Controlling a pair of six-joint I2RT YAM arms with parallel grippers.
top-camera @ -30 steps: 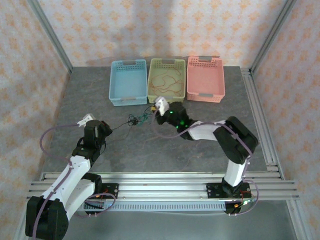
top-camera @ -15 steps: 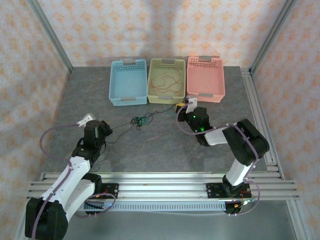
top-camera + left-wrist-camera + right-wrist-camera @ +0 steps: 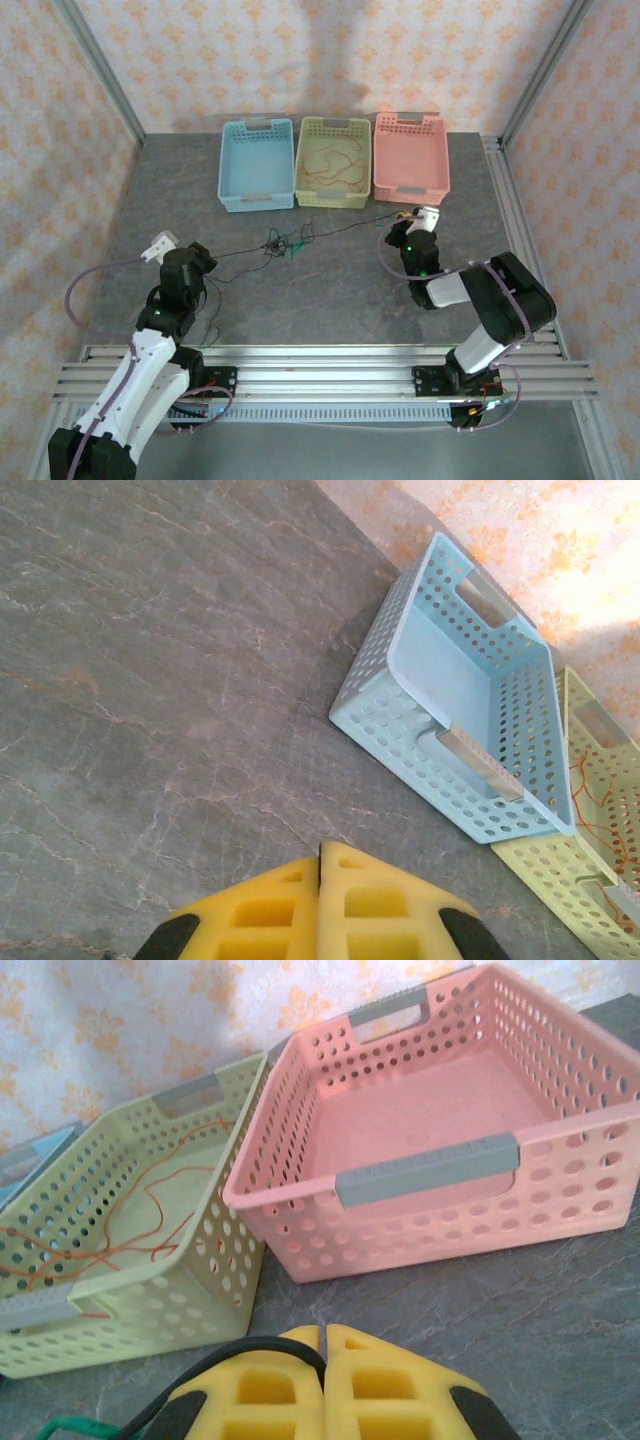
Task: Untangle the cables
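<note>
the left gripper (image 3: 320, 852) has backed off a little toward the left edge, jaws pressed tight together. i can't see any wire between the pads from its wrist cam, but from above the black cable (image 3: 240, 251) runs right up to it, so i reckon it's pinching one end.

the knot (image 3: 282, 242) sits on the surface (image 3: 330, 290) roughly where it was, in front of the blue basket (image 3: 257, 205) and well apart from both jaws. an orange-red cable (image 3: 335, 165) is lying in the green basket (image 3: 333, 201).

the big change is on the right. the right gripper (image 3: 324, 1332) was practically on top of the knot a second ago and has swung way over in front of the pink basket (image 3: 410, 195). its jaws are closed, with the black cable curling off its left pad and a green cable (image 3: 75, 1424) just beside it. the strand now runs nearly straight from one side to the other, so i'd say the tangle is being drawn out, not undone yet.
</note>
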